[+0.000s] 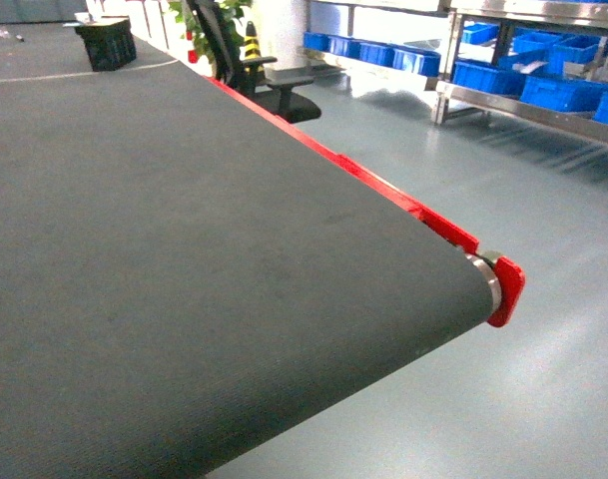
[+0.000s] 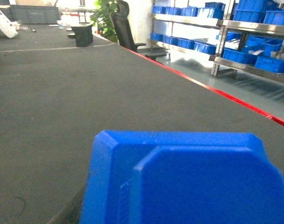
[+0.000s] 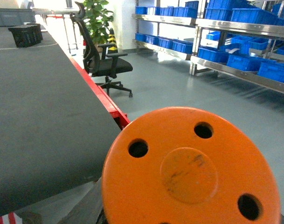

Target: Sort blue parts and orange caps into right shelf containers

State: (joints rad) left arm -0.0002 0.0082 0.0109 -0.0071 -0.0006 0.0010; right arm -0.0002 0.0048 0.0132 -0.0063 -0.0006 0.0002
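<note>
1. a wide dark grey conveyor belt was seen filling the left and centre of the head view, edged with a red side rail running from upper centre down to a red end bracket at the right.
2. neither gripper was seen in the head view.
3. in the left wrist view a blue part with bevelled corners was seen filling the lower centre of the frame, close to the lens, above the belt. the fingers were not visible; whether the left gripper was clenched on the part could not be told.
4. in the right wrist view an orange cap was seen filling the lower centre and right, its round face turned to the camera, with small holes near its edge and a raised disc in the middle. the right gripper's fingers were hidden; its state could not be told.
5. the right shelf containers were noted at the upper right of the head view, bright blue crates in rows on a steel shelf rack, well apart from the belt across a grey floor.
6. a black office chair was seen just beside the belt's rail at upper centre of the right wrist view, with a green plant behind it.
7. a black crate was seen on the belt at the upper left of the head view.
</note>
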